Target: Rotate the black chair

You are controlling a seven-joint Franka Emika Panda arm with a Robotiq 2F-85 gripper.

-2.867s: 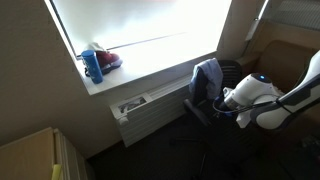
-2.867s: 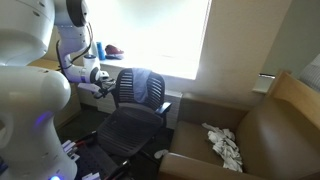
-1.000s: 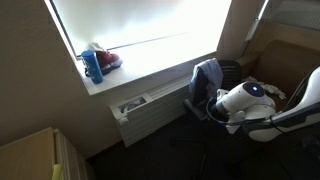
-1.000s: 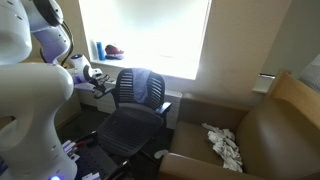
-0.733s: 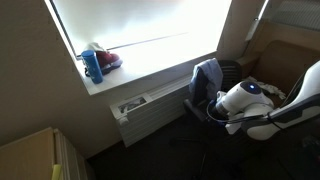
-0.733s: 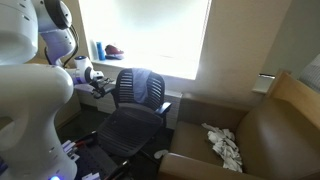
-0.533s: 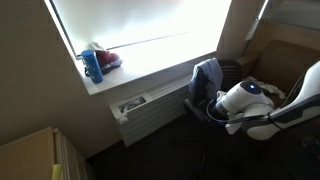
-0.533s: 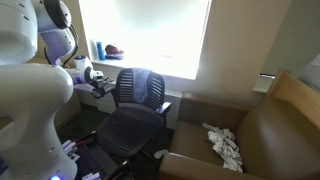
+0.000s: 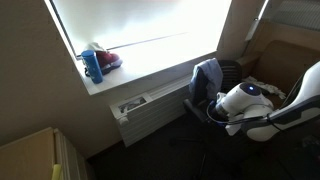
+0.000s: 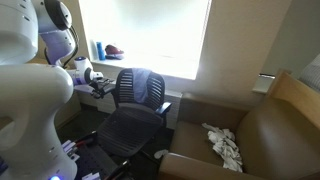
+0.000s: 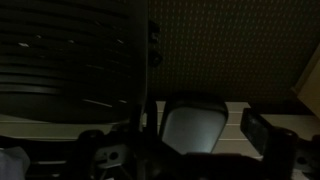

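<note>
The black chair stands by the window, with a light blue-grey cloth over its mesh backrest; it shows in both exterior views. My gripper is level with the chair's armrest, at the side of the backrest. In the dark wrist view the grey armrest pad lies between my spread fingers, with a gap to the finger at right. The seat fills the upper left. The gripper looks open and holds nothing.
A brown upholstered armchair with a crumpled white cloth stands close beside the chair. A blue bottle and a red object sit on the window sill above a wall heater. The white arm crowds the chair.
Since about three seconds ago the arm has bent lower and the gripper has barely moved. In the last second nothing has visibly moved.
</note>
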